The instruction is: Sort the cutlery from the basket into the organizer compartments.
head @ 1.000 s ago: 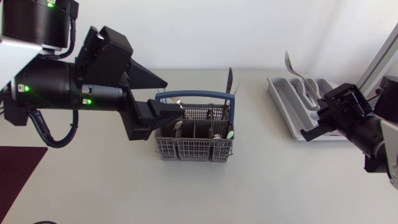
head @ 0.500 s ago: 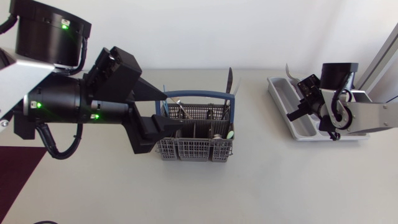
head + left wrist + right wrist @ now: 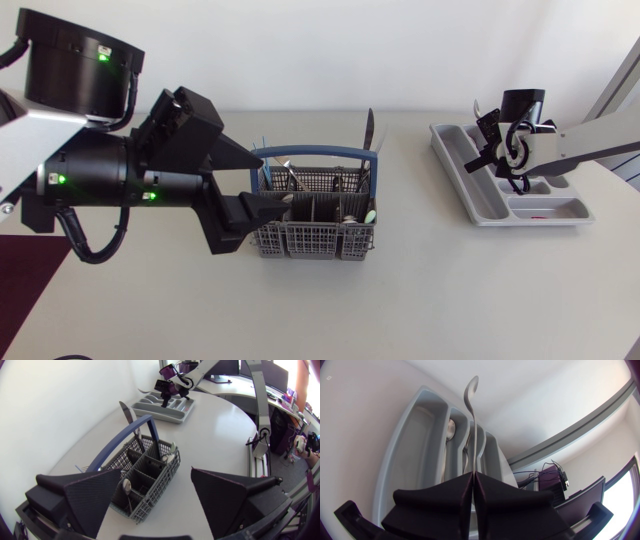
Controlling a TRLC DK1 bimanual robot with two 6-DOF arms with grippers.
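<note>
Where the head view looked down on the bench (image 3: 430,290), the right gripper (image 3: 490,148) hung over the far left end of the organizer (image 3: 465,190). It was closed on a piece of cutlery (image 3: 478,108) whose free end pointed to the far side. The left gripper (image 3: 278,176) stood wide apart at the left side of the basket (image 3: 315,238), holding nothing.

From the left wrist, the basket lay just ahead of the spread fingers with a knife (image 3: 126,410) standing in it, and the organizer was well beyond.

From the right wrist, the held piece ran straight ahead of the pinched fingers, its long axis in line with the compartments below. Lowering it into one looked the likely next move, and the right arm was plainly the nearer.
</note>
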